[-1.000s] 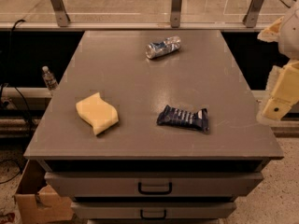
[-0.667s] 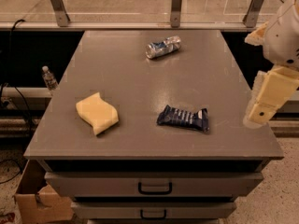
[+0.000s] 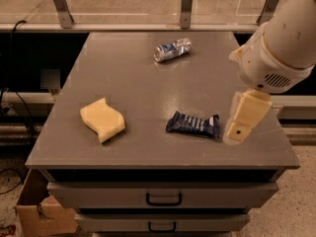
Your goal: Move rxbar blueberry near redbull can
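Pincer (image 3: 237,131) closer, beside crinkly rxbar blueberry (image 3: 193,125)

the robot's white arm (image 3: 296,19) filled the far right corner of the scene, its thick rounded wrist housing (image 3: 269,68) angled down and to the left. below it hung the cream-coloured gripper (image 3: 238,130), tilted with its tip pointing down-left, on the right side toward the near part of the scene.

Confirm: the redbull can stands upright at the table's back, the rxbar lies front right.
Not upright: the camera view shows the redbull can lying on its side at the back. The rxbar blueberry lies front right, the gripper beside it.
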Available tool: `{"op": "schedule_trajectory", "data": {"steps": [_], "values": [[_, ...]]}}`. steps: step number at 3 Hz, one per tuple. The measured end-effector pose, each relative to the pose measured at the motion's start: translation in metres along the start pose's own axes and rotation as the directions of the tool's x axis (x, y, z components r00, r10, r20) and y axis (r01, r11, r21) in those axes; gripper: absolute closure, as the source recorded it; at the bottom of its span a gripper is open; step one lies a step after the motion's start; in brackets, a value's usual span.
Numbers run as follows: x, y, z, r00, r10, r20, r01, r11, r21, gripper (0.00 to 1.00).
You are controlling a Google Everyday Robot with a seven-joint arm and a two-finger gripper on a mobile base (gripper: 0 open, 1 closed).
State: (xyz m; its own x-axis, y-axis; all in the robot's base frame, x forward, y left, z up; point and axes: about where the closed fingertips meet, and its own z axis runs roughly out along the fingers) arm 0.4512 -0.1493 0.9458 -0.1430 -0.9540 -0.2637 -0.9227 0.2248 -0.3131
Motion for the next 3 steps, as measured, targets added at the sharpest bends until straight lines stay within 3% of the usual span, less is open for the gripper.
{"op": "schedule_trajectory", "data": {"steps": [1, 3], "values": [[-0.004, -0.004, 0.023, 0.999, -0.014, 0.046, 0.013, 0.9999, 0.005, 0.0], [-0.009, 0.001, 0.063, 0.992, -0.037, 0.118, 0.043, 0.998, -0.046, 0.0]]}}
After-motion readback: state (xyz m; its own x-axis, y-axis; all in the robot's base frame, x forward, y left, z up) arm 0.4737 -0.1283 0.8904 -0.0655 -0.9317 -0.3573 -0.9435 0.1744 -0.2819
